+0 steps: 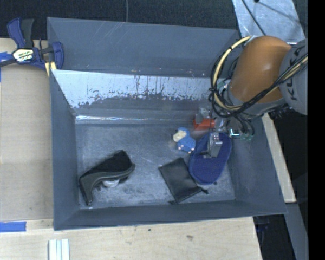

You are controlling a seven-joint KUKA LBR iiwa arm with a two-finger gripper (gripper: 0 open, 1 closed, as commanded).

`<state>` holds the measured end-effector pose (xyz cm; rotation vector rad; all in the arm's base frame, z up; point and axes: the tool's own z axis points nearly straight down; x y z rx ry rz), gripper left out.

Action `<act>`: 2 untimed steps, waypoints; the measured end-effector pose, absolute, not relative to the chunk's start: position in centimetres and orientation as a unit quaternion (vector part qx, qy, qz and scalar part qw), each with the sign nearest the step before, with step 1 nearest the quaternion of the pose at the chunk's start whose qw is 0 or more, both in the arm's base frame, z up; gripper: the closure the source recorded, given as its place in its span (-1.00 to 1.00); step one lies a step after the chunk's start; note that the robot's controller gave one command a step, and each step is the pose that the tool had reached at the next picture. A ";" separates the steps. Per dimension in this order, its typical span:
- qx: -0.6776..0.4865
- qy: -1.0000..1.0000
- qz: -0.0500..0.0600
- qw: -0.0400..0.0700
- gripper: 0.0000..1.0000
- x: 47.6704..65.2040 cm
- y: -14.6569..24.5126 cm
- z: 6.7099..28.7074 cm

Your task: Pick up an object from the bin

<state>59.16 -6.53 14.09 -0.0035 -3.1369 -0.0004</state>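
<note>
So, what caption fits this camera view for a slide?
The gripper over a blue slipper; a black pouch beside it, a black shoe farther left.

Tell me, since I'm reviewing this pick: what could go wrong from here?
1. The gripper is over the blue slipper, whose edge seems to touch the black pouch; a lift may drag the pouch.
2. The small blue and cream toy and a red piece lie close by and could get knocked or caught.

The single camera looks down on the grey bin [146, 53] from above and off its near side, close enough to take in all four walls, the arm [262, 69] over its right wall.
</note>
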 end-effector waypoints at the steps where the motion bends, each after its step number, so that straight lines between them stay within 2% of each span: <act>1: -0.117 -0.993 -0.001 -0.003 -1.00 59.6 -7.6 7.4; 2: -0.116 -0.993 -0.001 -0.006 1.00 59.7 -7.5 7.4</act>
